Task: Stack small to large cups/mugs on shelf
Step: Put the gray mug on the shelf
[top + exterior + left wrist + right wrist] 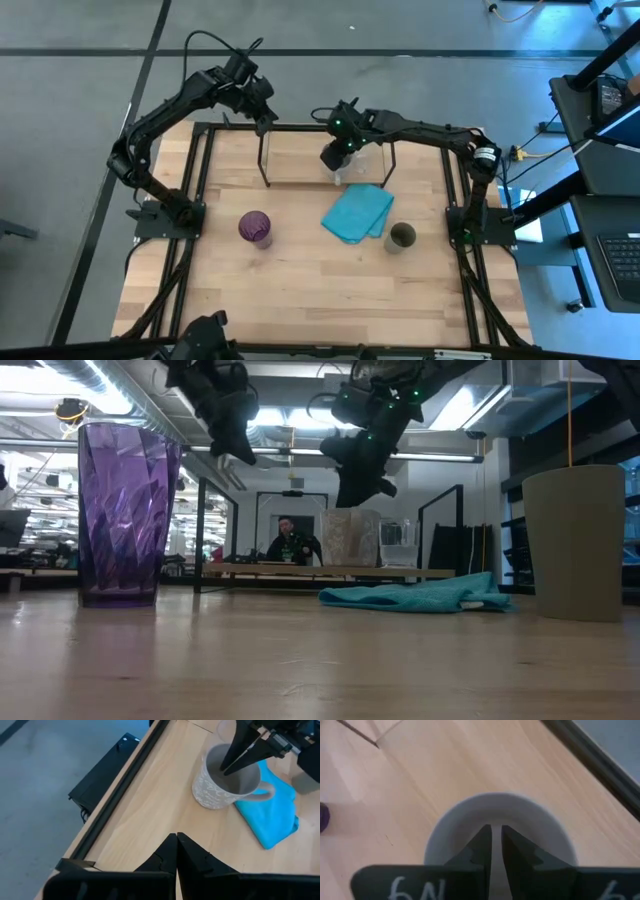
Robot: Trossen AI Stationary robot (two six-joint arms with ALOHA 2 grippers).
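Observation:
The grey handled mug (227,777) stands upright on the shelf's wooden base (300,570), inside the black wire frame (265,160). The clear glass (398,543) stands beside it. My right gripper (496,845) hangs over the mug's opening (495,815), pointing down; its fingers are shut to a thin slit and empty, with no touch showing. My left gripper (176,855) is shut and empty, raised over the shelf's far left corner (265,115). The purple tumbler (255,228) and the olive-green cup (401,236) stand upright on the table, nearer than the shelf.
A folded turquoise cloth (357,212) lies on the table between the tumbler and the olive cup, just in front of the shelf. The black table frame (200,190) runs along both sides. A person (288,540) sits in the room beyond the table.

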